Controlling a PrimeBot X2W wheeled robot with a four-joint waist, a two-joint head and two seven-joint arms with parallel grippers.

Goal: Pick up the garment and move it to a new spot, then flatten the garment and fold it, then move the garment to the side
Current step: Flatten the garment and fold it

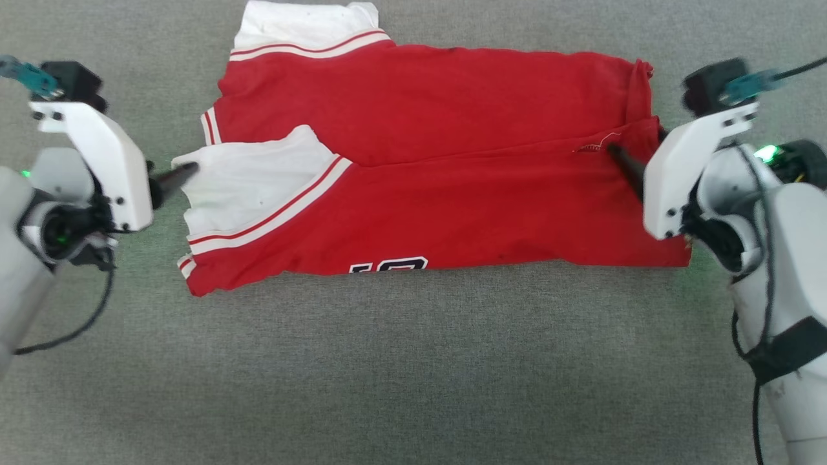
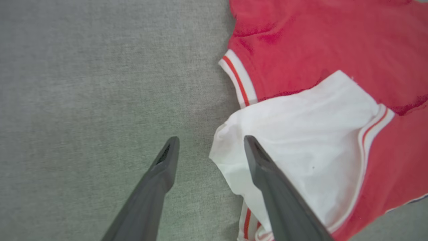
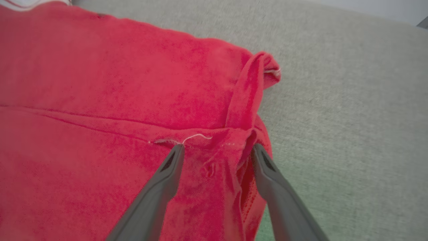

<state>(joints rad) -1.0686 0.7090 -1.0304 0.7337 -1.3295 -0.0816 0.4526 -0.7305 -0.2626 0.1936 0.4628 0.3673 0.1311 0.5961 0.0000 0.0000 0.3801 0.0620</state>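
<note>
My left gripper [image 2: 210, 139] is released, its 2 dark fingers spread and holding nothing. 1 finger lies over the white sleeve end, the other over bare surface just beside it. My right gripper [image 3: 217, 147] is spread and empty too, its fingers straddling the bunched edge at the garment's opposite end.

The grey fabric surface [image 1: 413, 361] takes up most of the head view. In its upper middle lies the garment [image 1: 452, 194], red, stretched crosswise between my 2 arms and doubled over itself, with a folded edge running along its middle. I judge that a 1st fold is in, and that a further fold and the move to the side remain.

The near white sleeve end [image 1: 252, 181] sits on top at the left, bordered by striped trim [image 1: 271, 216]. A 2nd sleeve end [image 1: 303, 26] pokes out at the far edge. Part of the black lettering [image 1: 387, 265] peeks from the near edge. At the right, a curled corner [image 3: 264, 65] stands up, and a loose white thread [image 3: 197, 136] trails from the seam right at my fingertip.

- If I close on the top layer alone, the thin fabric could peel open and undo the fold.
- That thread could snag a finger and drag the hem.
- Lifting my 2 arms unevenly would skew the edges.
- The curled corner could get trapped as a crease.
</note>
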